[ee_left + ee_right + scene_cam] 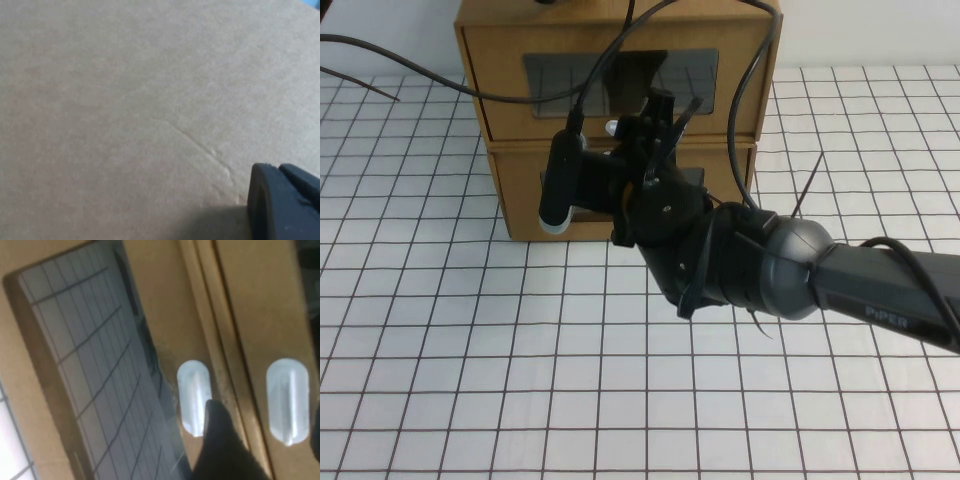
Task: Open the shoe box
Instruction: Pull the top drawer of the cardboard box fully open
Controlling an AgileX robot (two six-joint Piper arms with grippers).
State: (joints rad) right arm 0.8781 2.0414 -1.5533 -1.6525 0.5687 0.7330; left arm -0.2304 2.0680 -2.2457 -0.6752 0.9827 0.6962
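Observation:
Two brown cardboard shoe boxes stand stacked at the back of the table, the upper box (620, 60) on the lower box (520, 200). Each front has a dark window and a white handle. My right gripper (672, 112) is up against the box fronts, open. In the right wrist view one fingertip (214, 412) lies between the upper handle (194, 397) and the lower handle (287, 400), and the other is at the picture's edge, so the right gripper (265, 411) straddles the upper handle without touching it. My left gripper (282, 205) shows only a dark part, close against plain cardboard (125, 100).
The white tabletop with its black grid (470, 380) stretches in front of and beside the boxes. Black cables (440, 80) run across the upper box front. The right arm (880, 290) reaches in from the right edge.

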